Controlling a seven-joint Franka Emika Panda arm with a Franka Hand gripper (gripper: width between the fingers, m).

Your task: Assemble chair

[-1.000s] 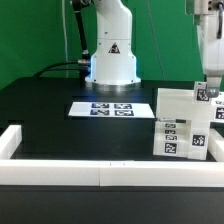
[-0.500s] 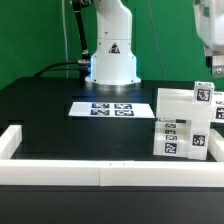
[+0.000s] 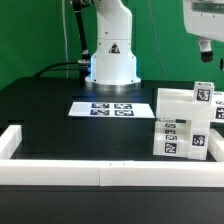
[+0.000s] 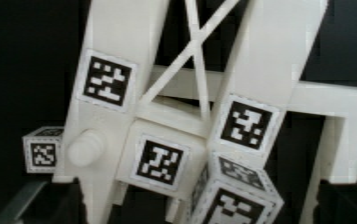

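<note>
The chair [image 3: 182, 125] stands at the exterior view's right as a blocky white assembly of joined pieces with black-and-white tags; a small tagged block [image 3: 203, 95] sits on its top. My gripper [image 3: 206, 57] hangs well above that block, apart from it, open and empty. In the wrist view the chair [image 4: 175, 110] fills the frame, showing slotted white uprights, a crossed brace and several tags. My gripper [image 4: 193, 216] shows only as dark fingers at the two lower sides, spread wide with nothing between them.
The marker board [image 3: 104, 108] lies flat in the middle of the black table. The robot base [image 3: 112, 60] stands behind it. A long white border rail [image 3: 100, 173] runs along the front, with a short rail [image 3: 10, 140] at the exterior view's left.
My gripper has risen straight up from the small tagged block on top of the chair, leaving it in place. The chair has not moved.
</note>
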